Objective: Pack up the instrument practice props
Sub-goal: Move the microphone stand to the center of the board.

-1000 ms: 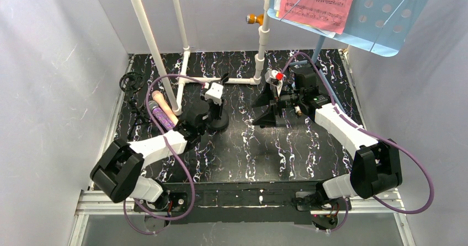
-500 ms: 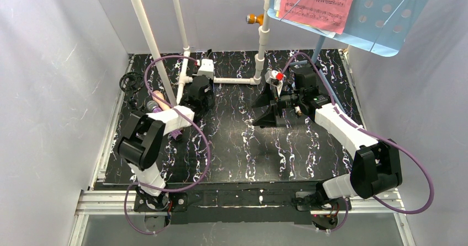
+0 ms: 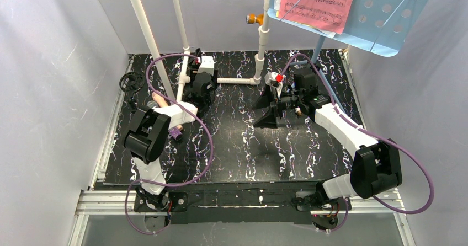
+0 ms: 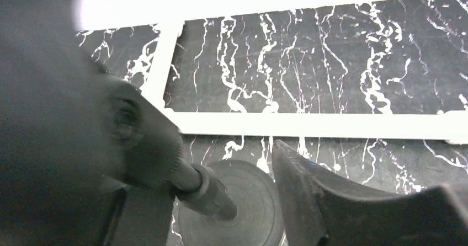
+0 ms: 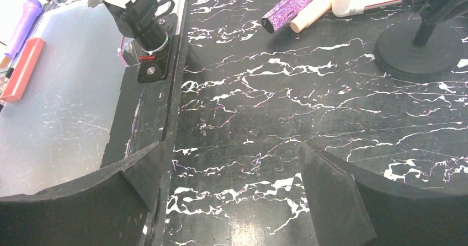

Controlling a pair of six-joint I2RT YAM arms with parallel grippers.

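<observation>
Top external view: we note the left gripper (image 3: 201,80) toward the far left of the bench (image 3: 243,146), just beside the white pipe frame (image 3: 237,81) and over the round-base mic mount (image 4: 237,204). Left wrist view: the mount's stem runs down to its disc base, which sits on the bench. The jaws are parted around it. The right finger (image 4: 309,196) stands clear of the stem; the left one is too blurred to judge contact. We record the hold as released. The pink microphone (image 5: 315,13) and the glittery purple microphone (image 5: 290,7) lie side by side near the left edge, partly under the left arm. The right gripper (image 5: 230,149) is spread wide with nothing between its fingers. It sits well above the bench, just beside the black tripod (image 3: 267,112) at far centre. The light-blue music rack (image 3: 386,20) stands raised over the far right corner and carries a pink sheet-music page (image 3: 317,3).
</observation>
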